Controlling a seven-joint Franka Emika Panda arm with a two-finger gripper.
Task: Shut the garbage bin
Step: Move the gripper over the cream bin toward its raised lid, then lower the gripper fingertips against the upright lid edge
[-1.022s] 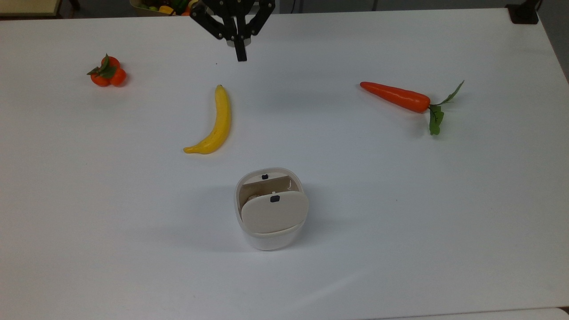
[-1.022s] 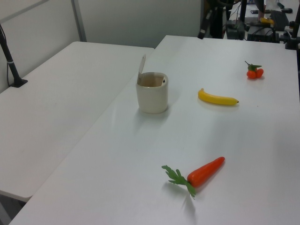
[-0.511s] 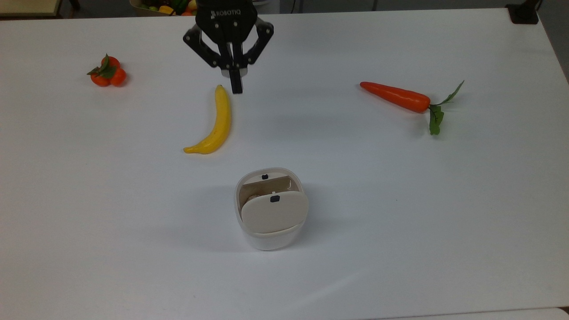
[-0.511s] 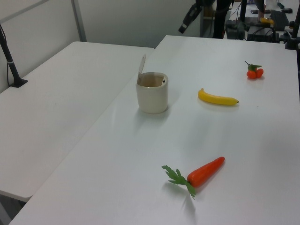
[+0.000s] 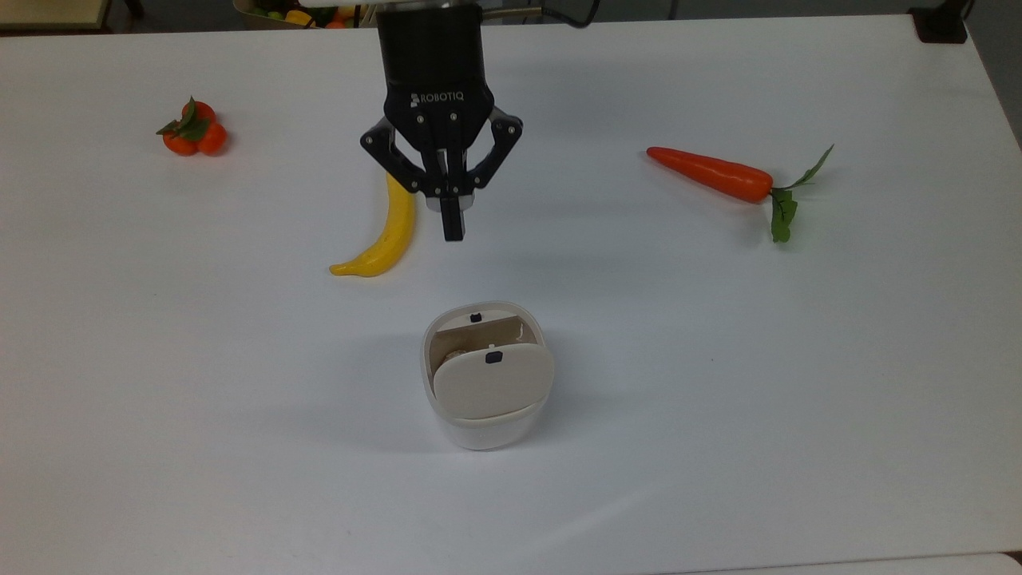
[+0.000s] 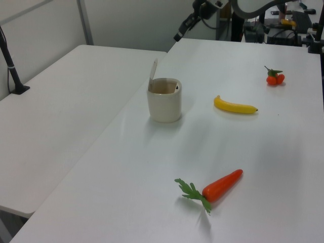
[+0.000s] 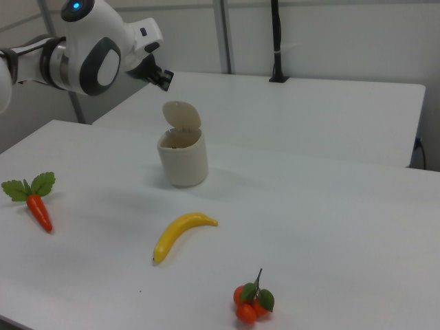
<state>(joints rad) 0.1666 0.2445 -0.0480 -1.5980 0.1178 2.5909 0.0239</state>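
A white table (image 5: 718, 447) carries a few scattered toy foods and, near its middle in the top view, the garbage bin (image 5: 487, 419), a small white tub standing upright with its long axis vertical. Its cream lid (image 5: 493, 382) is raised on a hinge and stands almost upright on the bin's 6 o'clock edge in the top view, its inner face with a small black button (image 5: 493, 357) turned toward 12 o'clock, leaving the mouth open. The black gripper (image 5: 453, 228) hangs in the air at the bin's 12 o'clock in the top view, well apart from it, fingertips pointing toward the bin, pressed together and holding nothing. A banana (image 5: 386, 230) lies at about 11 o'clock of the bin, just beside the gripper in the top view, a carrot (image 5: 711, 173) at about 2 o'clock, and a cluster of small tomatoes (image 5: 193, 132) far off at about 10 o'clock. In the right view the bin (image 7: 183, 159) stands below the white arm (image 7: 82, 55).
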